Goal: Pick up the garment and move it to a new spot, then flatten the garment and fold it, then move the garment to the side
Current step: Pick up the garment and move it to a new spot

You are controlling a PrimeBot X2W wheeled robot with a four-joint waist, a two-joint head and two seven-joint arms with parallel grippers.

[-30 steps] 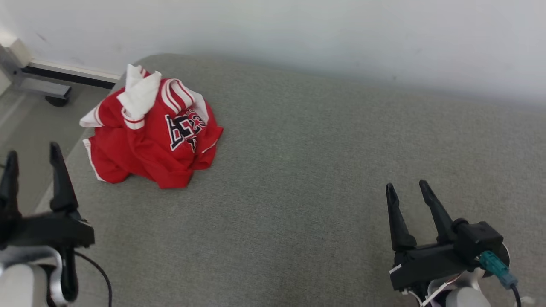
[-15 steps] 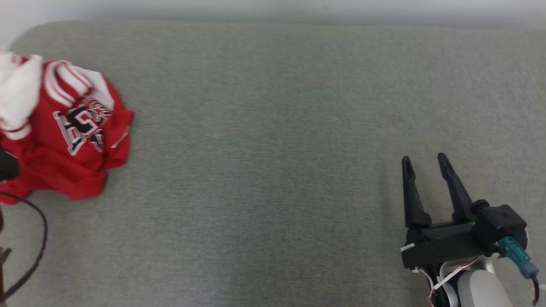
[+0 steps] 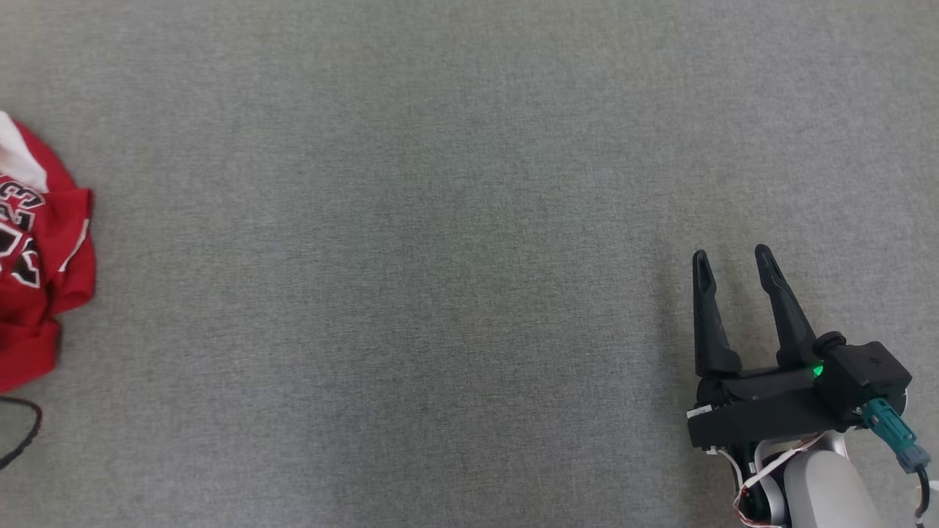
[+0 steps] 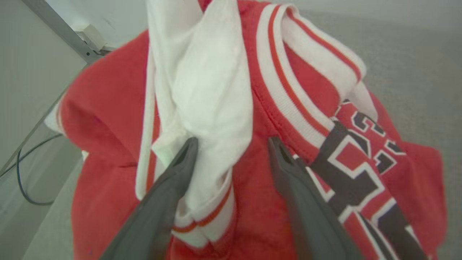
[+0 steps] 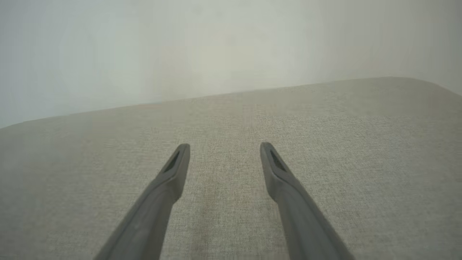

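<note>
You have a wide grey fabric surface [image 3: 440,220] in front of you, running back to a pale wall [image 5: 216,43] in the right wrist view. The garment [image 3: 40,293], a crumpled red jersey with white striped trim and black lettering, lies bunched at the far left edge of the head view. It is well apart from your right gripper [image 3: 731,253]. That gripper sits at the lower right over bare fabric, its two dark fingers spread wide with nothing between them. Your left gripper [image 4: 232,142] is right over the heap, jaws apart and straddling a white fold [image 4: 202,90] of the jersey. From this close, blurred angle you cannot tell whether the fingertips are touching the cloth. A black cable [image 3: 22,433] loops in at the lower left. A teal connector [image 3: 891,433] and a small green light [image 3: 816,372] show on the right wrist.
</note>
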